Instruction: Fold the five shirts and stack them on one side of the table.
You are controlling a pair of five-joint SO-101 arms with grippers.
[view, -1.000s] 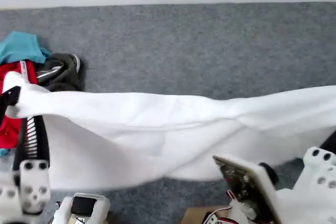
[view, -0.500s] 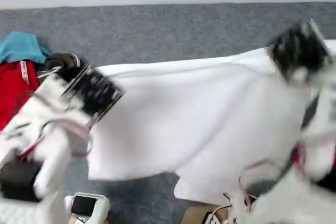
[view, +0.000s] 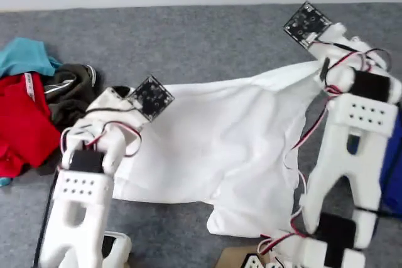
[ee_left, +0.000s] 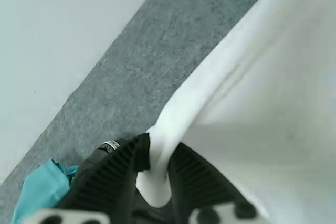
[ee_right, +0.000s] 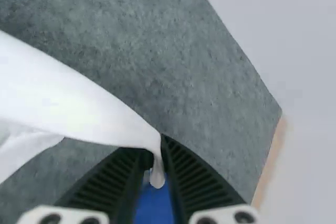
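White shirt [view: 220, 149] spread mid-table [view: 207, 48], far edge strung between the arms. Left gripper [ee_left: 159, 149] clamped on one far corner, right gripper [ee_right: 156, 157] pinching the other. Red shirt [view: 22, 123], teal shirt [view: 25, 54] and dark shirt [view: 69, 92] heaped at left edge.

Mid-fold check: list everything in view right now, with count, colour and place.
white shirt: 1, white, mid-table, partly spread, held at two edges
red shirt: 1, red, left side of table
teal shirt: 1, teal, far left
dark shirt: 1, dark grey, beside the red one
blue cloth: 1, blue, right edge, partly behind an arm
table: 1, grey
left gripper: 1, black, shut on the white shirt
right gripper: 1, black, shut on the white shirt
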